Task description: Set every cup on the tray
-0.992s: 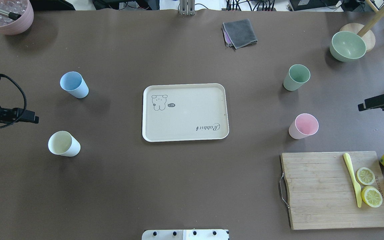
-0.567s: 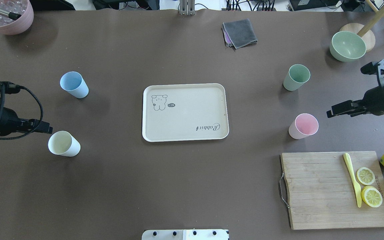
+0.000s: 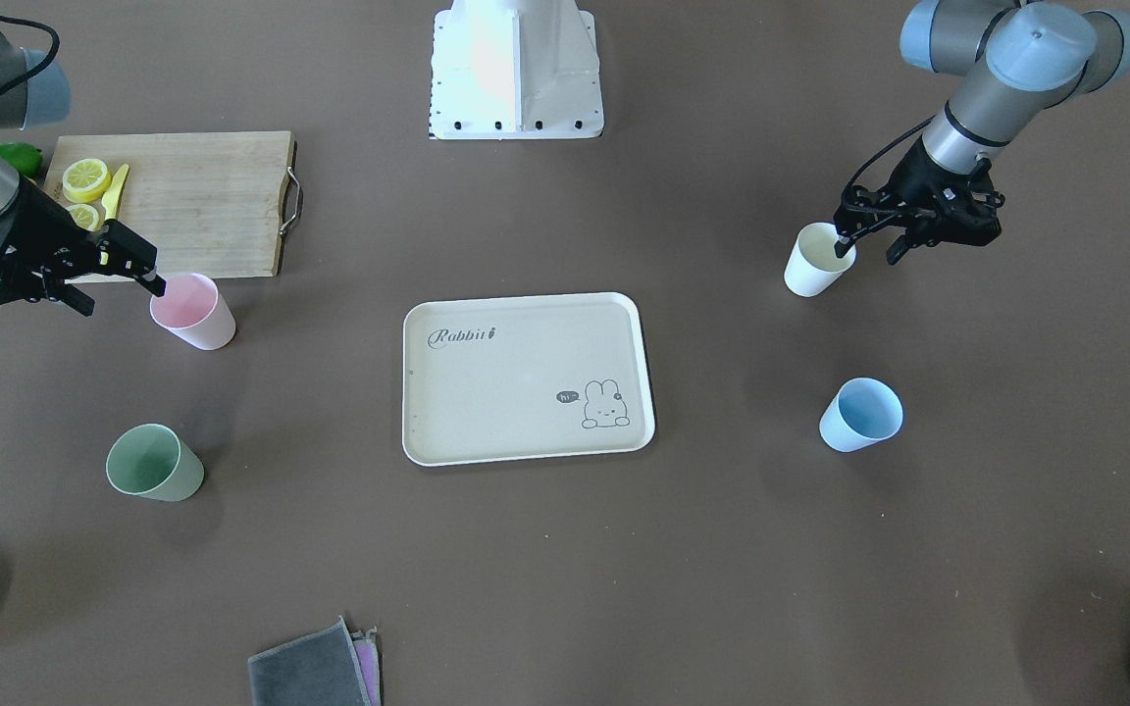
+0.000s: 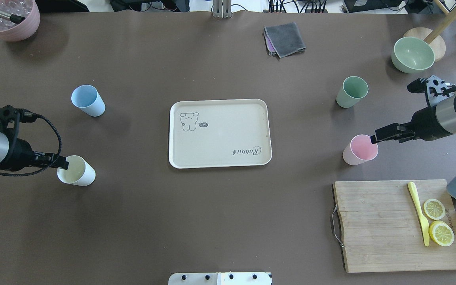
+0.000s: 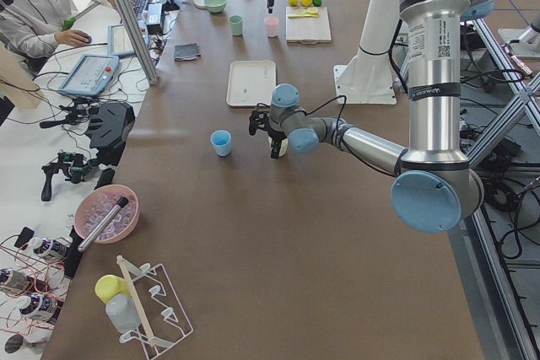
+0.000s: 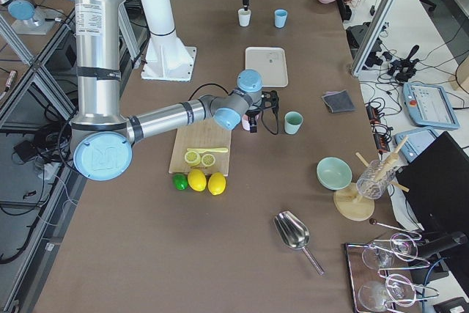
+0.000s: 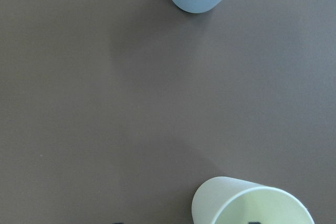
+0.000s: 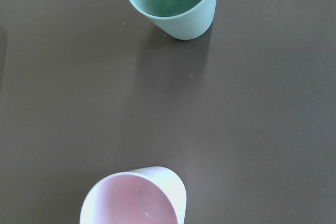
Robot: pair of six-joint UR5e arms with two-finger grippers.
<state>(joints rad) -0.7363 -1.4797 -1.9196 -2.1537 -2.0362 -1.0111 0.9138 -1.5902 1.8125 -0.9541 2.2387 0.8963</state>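
Two opposed high views, same tray (image 4: 220, 134)

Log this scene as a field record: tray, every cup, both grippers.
tray: empty, lying between the two pairs of cups
cream-white cup: upright, off the tray
blue cup: upright, off the tray, nothing near it
pink cup: upright, off the tray
green cup: upright, off the tray
left gripper: open, one finger over the cream-white cup's mouth
right gripper: open, at the pink cup's rim
cups on tray: none of four
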